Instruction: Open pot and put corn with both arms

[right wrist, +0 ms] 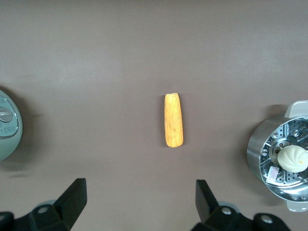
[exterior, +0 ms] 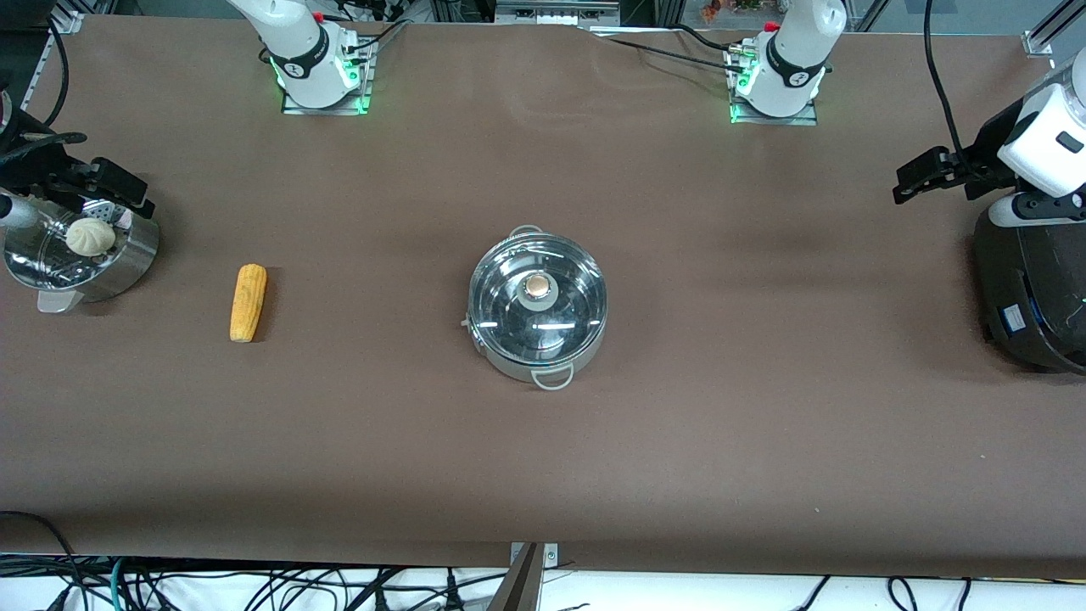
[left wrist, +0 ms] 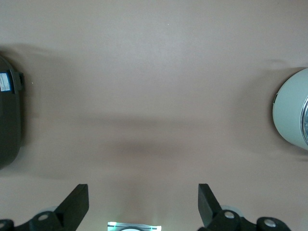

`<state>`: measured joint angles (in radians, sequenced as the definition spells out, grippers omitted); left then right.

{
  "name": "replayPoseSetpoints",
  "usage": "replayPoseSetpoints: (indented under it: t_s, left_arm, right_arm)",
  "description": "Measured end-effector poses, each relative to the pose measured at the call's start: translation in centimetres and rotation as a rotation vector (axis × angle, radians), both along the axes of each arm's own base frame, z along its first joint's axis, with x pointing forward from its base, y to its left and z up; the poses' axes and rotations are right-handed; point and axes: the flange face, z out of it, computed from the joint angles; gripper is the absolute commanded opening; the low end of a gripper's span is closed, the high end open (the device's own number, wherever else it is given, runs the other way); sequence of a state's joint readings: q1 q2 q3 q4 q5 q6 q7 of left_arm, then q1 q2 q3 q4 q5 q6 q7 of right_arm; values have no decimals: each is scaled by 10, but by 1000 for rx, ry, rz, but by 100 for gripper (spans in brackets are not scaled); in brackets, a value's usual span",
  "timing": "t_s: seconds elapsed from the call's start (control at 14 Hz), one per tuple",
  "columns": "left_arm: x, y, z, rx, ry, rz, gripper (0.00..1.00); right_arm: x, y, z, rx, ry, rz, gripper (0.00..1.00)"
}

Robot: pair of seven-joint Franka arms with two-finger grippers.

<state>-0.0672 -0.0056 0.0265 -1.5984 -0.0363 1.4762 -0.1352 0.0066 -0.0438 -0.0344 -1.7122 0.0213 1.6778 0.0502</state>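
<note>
pot (exterior: 538, 310): mid-table (exterior: 679, 424), pale mint-green, glass lid (exterior: 538, 295) on, tan knob (exterior: 536, 288)
corn (exterior: 248, 301): bumpy tapered cob, well off pot toward right arm's end
left hand (left wrist: 143, 204): I see it wide open, empty, over bare table
right hand (right wrist: 141, 202): wide open, empty, above corn
risk: I'd guess smooth small knob slips; round cob rolls

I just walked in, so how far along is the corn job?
Nothing is done yet. The lid sits closed on the pot, and the corn lies on the table toward the right arm's end. Nothing is held: the left gripper and right gripper are open. Everything is left.
</note>
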Motion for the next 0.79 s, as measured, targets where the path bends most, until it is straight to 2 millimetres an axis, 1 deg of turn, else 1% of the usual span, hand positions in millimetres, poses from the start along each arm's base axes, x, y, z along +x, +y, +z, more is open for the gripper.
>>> replayPoseSetpoints:
  t_s: [0.79]
  left_arm:
    - [2, -2, 1, -1, -15, -3, 100]
  right_arm:
    - [0, 0, 0, 0, 0, 1, 100]
